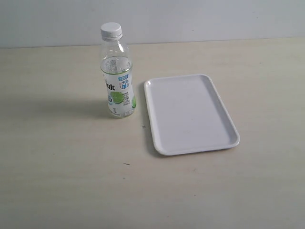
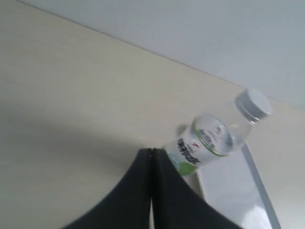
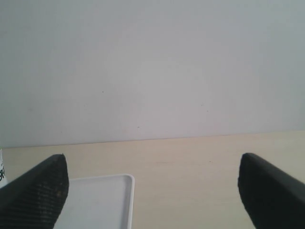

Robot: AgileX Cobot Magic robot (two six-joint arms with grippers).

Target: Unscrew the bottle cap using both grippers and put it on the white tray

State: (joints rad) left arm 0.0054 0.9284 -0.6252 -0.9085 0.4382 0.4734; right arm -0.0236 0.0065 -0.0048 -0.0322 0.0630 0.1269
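Note:
The clear bottle with a lime label stands upright on the pale table, its white ribbed bottle cap screwed on top. Just to its right lies the white tray, with nothing on it. Neither gripper shows in the exterior view. In the left wrist view my left gripper is shut, its black fingers pressed together with nothing between them, short of the bottle and its cap. In the right wrist view my right gripper stands wide open and empty short of the tray.
A pale wall rises behind the table's far edge. Bare tabletop stretches in front of and to the left of the bottle, and to the right of the tray.

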